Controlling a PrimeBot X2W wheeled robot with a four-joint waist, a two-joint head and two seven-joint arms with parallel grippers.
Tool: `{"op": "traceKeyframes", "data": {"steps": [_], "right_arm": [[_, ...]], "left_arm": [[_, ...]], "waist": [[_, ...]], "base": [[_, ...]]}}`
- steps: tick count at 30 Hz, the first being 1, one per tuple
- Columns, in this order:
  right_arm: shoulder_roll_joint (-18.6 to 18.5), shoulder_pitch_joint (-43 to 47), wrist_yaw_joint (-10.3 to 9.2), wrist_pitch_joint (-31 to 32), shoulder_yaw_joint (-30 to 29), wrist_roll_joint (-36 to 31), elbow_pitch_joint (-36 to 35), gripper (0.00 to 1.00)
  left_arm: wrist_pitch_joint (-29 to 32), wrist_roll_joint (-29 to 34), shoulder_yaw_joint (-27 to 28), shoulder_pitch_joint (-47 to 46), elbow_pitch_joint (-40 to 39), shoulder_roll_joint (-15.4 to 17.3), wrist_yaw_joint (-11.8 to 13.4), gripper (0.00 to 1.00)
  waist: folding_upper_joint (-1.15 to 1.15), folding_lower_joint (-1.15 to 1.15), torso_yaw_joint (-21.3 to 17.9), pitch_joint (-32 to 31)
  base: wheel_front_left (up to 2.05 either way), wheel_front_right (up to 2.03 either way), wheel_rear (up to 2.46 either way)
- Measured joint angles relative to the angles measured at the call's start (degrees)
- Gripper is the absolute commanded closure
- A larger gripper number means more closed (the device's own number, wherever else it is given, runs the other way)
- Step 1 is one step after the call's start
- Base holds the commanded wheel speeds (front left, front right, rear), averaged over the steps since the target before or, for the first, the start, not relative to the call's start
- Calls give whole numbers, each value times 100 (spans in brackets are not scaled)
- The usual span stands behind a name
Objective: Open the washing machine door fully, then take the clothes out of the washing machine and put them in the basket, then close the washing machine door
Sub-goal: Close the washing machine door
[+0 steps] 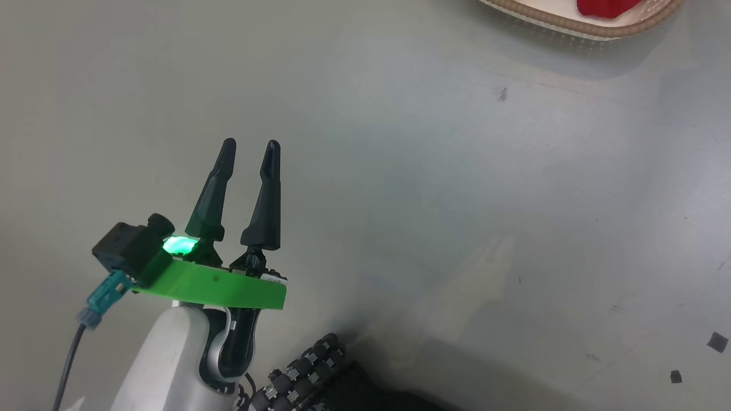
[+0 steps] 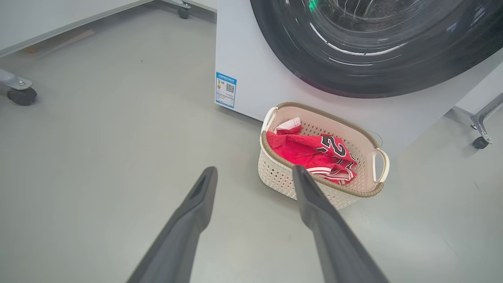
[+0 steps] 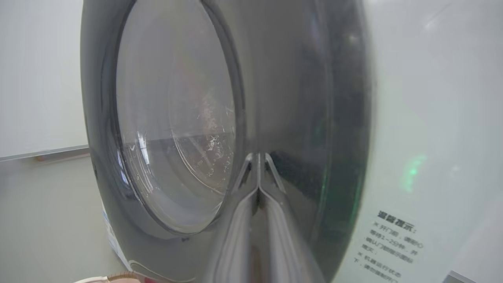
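My left gripper [image 1: 250, 147] hangs open over bare floor, nothing between its fingers; in its own view it [image 2: 253, 173] points at the basket [image 2: 275, 173]. The basket is cream with a brown rim and stands on the floor against the white washing machine [image 2: 251, 67]. The red clothes [image 2: 304, 151] lie inside it. The washing machine door [image 3: 298, 98] looks flush with the machine's front [image 3: 432, 98]. My right gripper [image 3: 258, 159] is shut and empty, its tips right at the door's glossy black rim; contact cannot be judged. The head view catches the basket rim [image 1: 599, 29] and clothes [image 1: 605, 7] at top right.
A blue label [image 2: 225, 89] marks the machine's lower left corner. Frames on castors stand on the left [image 2: 22, 94], at the back [image 2: 182, 13] and on the right [image 2: 481, 141]. Open grey floor lies left of the basket. My base's dark wheels [image 1: 302, 377] show below.
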Motion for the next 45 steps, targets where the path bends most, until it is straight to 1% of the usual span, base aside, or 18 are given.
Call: {"op": "traceKeyframes", "data": {"steps": [3,6,15,16,24,30,33,38,42,45], "right_arm": [[1,-198,-125,-22,-104,-8,42,100],[-1,-279,-202,-36,-135,-49,120,100],[23,-413,-211,-109,-107,-93,304,100],[31,-421,-241,-126,-108,-93,327,100],[137,-519,-257,-162,-110,-93,480,100],[178,-513,-259,-389,-83,-92,680,100],[175,-344,-308,-514,-91,-79,826,100],[244,302,-308,-657,-58,14,1057,100],[444,864,-292,-714,82,46,1116,100],[642,1090,-292,-756,79,156,1107,100]], "left_arm": [[0,-2,-16,-19,12,-1,0,0],[0,-31,-46,-85,19,-4,0,0],[0,-55,-92,-127,44,-8,0,0],[0,-62,-91,-127,47,-8,0,0],[0,-69,-88,-155,48,-9,0,0],[0,-69,-64,-219,93,-11,0,0],[0,-68,20,-289,103,-12,0,0],[0,33,236,-394,131,-14,0,0],[0,274,346,-426,185,-16,0,0],[0,401,493,-438,234,-15,0,0]], "waist": [[0,0,0,41],[0,0,9,67],[0,0,34,119],[0,0,34,120],[0,-1,18,139],[0,-1,-7,110],[0,-1,-28,28],[0,-1,-106,-182],[0,0,-228,-405],[0,-1,-365,-587]], "base": [[0,0,0],[0,0,0],[0,0,0],[0,0,0],[0,0,0],[0,0,0],[0,0,0],[0,0,0],[0,0,0],[0,0,0]]}}
